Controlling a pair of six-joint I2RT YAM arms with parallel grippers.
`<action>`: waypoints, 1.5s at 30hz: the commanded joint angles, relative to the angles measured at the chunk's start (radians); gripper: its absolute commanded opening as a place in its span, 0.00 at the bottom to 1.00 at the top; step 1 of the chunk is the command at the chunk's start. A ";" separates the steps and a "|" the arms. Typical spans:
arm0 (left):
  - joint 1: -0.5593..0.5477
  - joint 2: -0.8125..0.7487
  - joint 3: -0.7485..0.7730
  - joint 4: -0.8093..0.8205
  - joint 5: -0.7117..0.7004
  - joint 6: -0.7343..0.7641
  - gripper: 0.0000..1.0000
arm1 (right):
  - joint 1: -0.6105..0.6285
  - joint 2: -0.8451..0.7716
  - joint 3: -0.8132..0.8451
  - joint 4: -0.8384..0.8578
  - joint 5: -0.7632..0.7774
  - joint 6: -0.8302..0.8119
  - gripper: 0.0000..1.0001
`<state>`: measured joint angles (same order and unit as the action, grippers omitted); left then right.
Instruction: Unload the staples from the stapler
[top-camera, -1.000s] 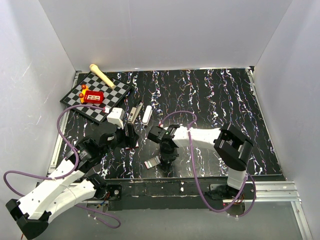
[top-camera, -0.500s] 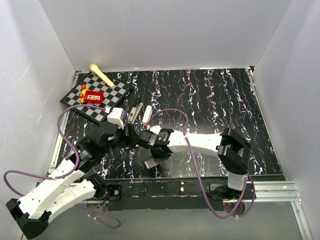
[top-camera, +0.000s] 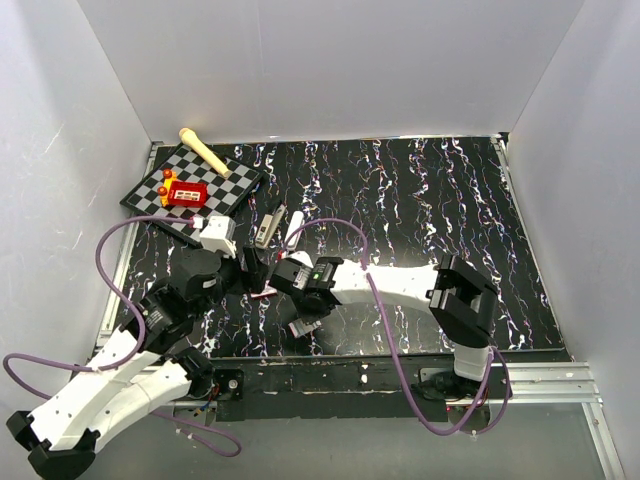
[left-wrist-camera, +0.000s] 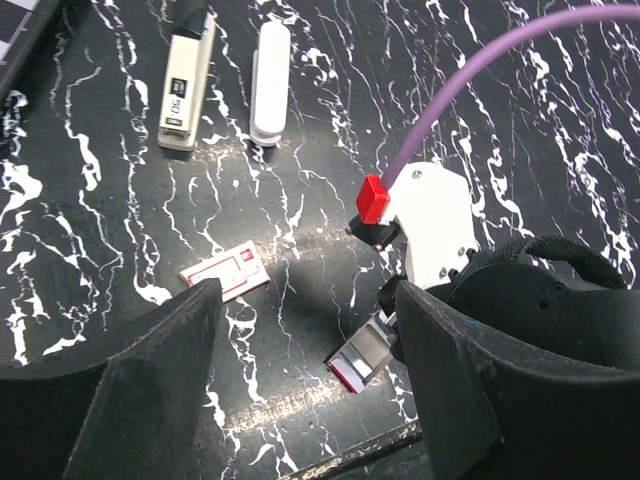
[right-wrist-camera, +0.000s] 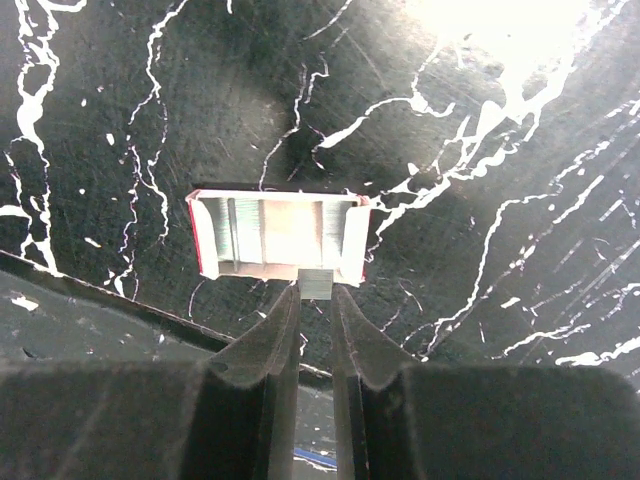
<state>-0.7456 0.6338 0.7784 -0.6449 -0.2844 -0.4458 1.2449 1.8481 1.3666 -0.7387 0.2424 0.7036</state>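
Right pincer (right-wrist-camera: 318, 300) is clamped on the staples (right-wrist-camera: 318, 281), held at the rim of a small open tray (right-wrist-camera: 215, 240). The stapler (left-wrist-camera: 185, 90) lies well apart, farther back. Judgement: the strip is light and slick and snaps easily, so grip its flat sides lightly. Right arm reaches low to its left, wrist down. Left pincer (left-wrist-camera: 300, 300) gapes, holding nothing.

Chessboard (top-camera: 224, 185) w/ red block (top-camera: 186, 193), far left

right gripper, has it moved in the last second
Yes. The right gripper, pinching staples, has swung left in the top view: it was right of the white stick and now sits directly below it in the picture.
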 joint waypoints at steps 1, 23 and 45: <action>0.008 -0.040 0.002 -0.027 -0.100 -0.021 0.70 | 0.002 0.017 0.038 0.044 -0.049 -0.049 0.18; 0.009 -0.144 0.004 -0.081 -0.256 -0.071 0.72 | 0.001 0.103 0.095 0.021 -0.106 -0.075 0.22; 0.008 -0.140 0.002 -0.073 -0.243 -0.065 0.72 | -0.015 0.120 0.100 -0.016 -0.080 -0.035 0.25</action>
<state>-0.7414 0.4892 0.7784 -0.7155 -0.5159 -0.5102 1.2362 1.9572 1.4311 -0.7334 0.1497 0.6537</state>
